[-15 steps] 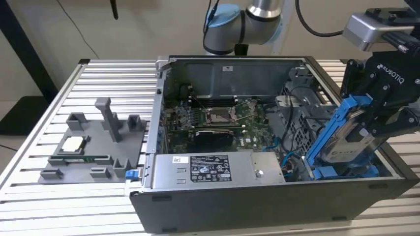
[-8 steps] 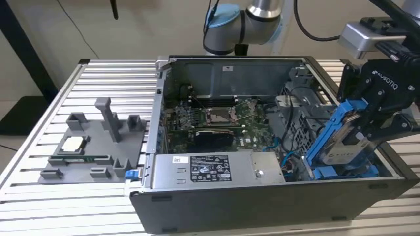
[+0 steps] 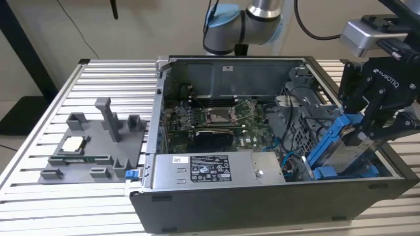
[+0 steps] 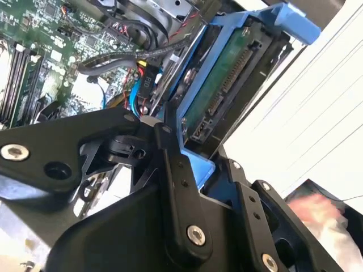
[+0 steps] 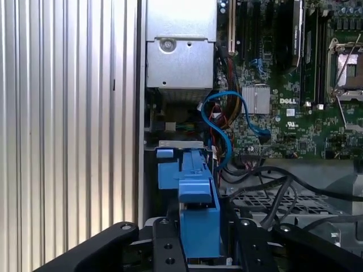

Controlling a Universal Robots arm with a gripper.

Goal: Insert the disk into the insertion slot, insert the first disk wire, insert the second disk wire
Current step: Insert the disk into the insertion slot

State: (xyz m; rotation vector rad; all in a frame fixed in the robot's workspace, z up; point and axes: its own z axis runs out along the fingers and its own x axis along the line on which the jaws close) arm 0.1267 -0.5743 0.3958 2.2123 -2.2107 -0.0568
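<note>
Gripper (image 3: 379, 129) is part open around the upper end of the disk (image 3: 349, 152), its fingers on both sides of the blue carrier, as both wrist views show. Farthest from the gripper, toward the exterior view's left, a grey parts fixture (image 3: 92, 147) lies on the slatted desk (image 3: 39, 196), well clear of the work. Closer in, inside the open computer case (image 3: 262, 206), the motherboard (image 3: 217, 118) lies flat and the silver power supply (image 3: 210, 169) sits along the near wall. Just beside the gripper, a blue data cable (image 5: 227, 113) and black wires (image 5: 272, 192) loop loose next to the insertion slot (image 3: 303, 140). Neither is plugged into the disk's connector edge (image 4: 218, 90), which is bare. Below the gripper the disk stands tilted, lower end inside the slot, upper end leaning toward the exterior view's right. Holding it by the top would probably keep the fingers out of the bay. Room is tight, with the bay's sheet metal on one side and the case wall close on the other.
</note>
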